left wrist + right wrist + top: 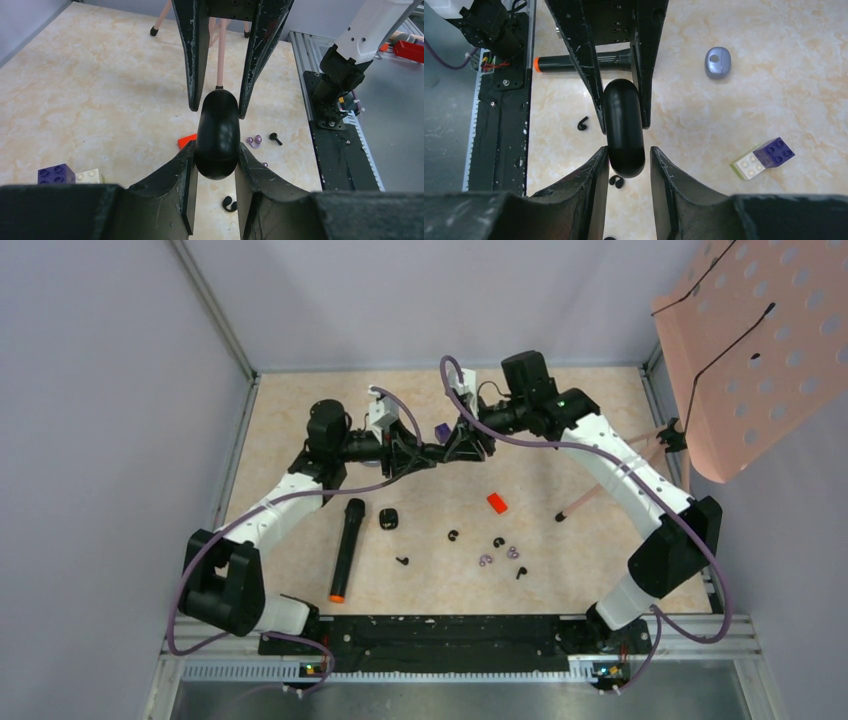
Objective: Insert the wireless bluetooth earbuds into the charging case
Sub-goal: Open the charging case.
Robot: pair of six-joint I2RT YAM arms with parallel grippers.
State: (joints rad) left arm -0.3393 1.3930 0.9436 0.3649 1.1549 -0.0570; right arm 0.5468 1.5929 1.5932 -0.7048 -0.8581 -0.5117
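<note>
The charging case is a closed, glossy black oval, held in the air between my two grippers, which meet tip to tip over the far middle of the table. My left gripper is shut on one end of it, both fingers touching. My right gripper is around the other end of the case, with one finger touching and a small gap at the other. In the top view the left gripper and the right gripper hide the case. Tiny black earbuds lie loose on the table: curled ones and stemmed ones.
A black microphone with an orange end lies at the left. A small black object, a red block, pale purple rings, purple and white bricks and a blue-grey pod are around. A pink perforated board hangs at the right.
</note>
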